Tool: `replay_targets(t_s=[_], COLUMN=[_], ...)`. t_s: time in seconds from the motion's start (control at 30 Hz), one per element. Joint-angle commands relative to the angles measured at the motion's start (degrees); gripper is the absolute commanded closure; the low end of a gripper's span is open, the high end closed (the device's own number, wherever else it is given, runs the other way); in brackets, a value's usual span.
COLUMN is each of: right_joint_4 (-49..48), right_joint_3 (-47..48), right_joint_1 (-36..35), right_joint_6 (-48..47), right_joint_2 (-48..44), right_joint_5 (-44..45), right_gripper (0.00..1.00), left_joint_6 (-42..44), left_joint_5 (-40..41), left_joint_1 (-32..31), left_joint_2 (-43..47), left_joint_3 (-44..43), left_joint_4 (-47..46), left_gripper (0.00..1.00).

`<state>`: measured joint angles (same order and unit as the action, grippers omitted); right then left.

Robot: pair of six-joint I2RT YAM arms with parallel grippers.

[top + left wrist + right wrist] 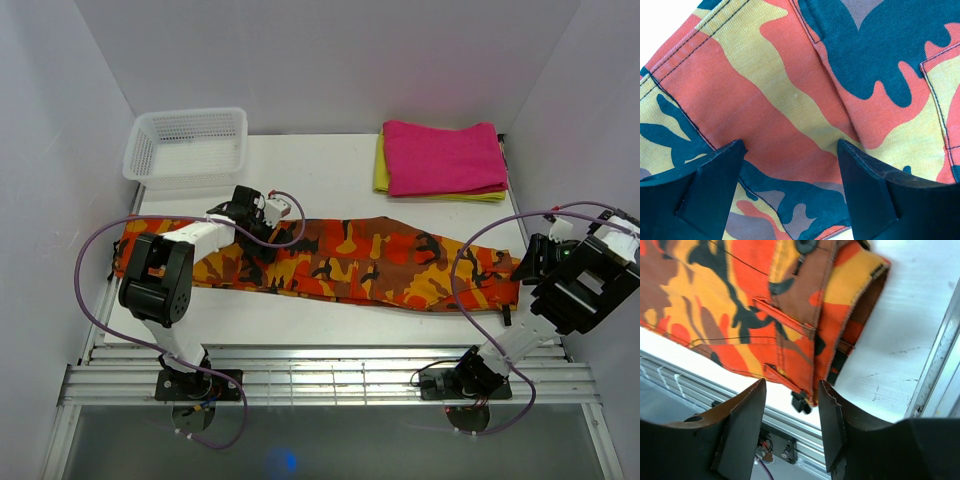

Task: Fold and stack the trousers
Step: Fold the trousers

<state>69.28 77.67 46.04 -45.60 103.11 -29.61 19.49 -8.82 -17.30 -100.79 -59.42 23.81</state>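
Top external: basket [186, 178] beyond trousers [340, 255].

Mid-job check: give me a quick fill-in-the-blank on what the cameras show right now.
1. The left pincer and right pincer are both ____.
2. The right pincer hangs by the ____ end of the trousers.
3. Under the pink cloth, the bottom cloth is ____.
Missing: open; waist; yellow.

Tally at the tabletop [300, 175]: 6 things of 4 kinds.
1 pair of trousers [340, 262]; 2 folded cloths, 1 pink cloth [443, 157] and 1 yellow cloth [381, 172]; 1 white basket [190, 113]; 2 robot arms, left arm [160, 275] and right arm [578, 282].
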Motion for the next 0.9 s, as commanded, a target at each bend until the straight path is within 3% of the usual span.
replay_targets(t_s=[0.0,0.27,0.57,0.77,0.87], right_joint_4=[-6.2,-9.7,-8.3,-6.5,-6.2], right_joint_3=[-3.0,-8.1,-8.0,-7.1,-6.5], right_joint_1=[0.9,1.2,1.1,0.9,0.9], right_joint_6=[1.6,2.6,2.4,1.7,1.3], right_joint_2=[-1.3,-3.7,-0.5,0.2,0.8], right_joint_5=[4.6,7.6,2.1,-0.4,-1.1], right_gripper=[0.48,0.46,0.51,0.62,0.73], left_joint_6=[-1.0,-1.4,-1.3,-1.6,-1.6], left_joint_5=[2.1,2.0,2.4,2.3,2.2], left_joint_1=[1.4,1.4,1.4,1.4,1.4], left_joint_2=[-7.1,-7.4,-7.2,-7.9,-8.2], left_joint_3=[3.9,2.6,2.5,1.8,1.2], left_joint_4=[5.6,6.6,7.2,7.5,7.7], left_gripper=[0.14,0.14,0.14,0.14,0.14])
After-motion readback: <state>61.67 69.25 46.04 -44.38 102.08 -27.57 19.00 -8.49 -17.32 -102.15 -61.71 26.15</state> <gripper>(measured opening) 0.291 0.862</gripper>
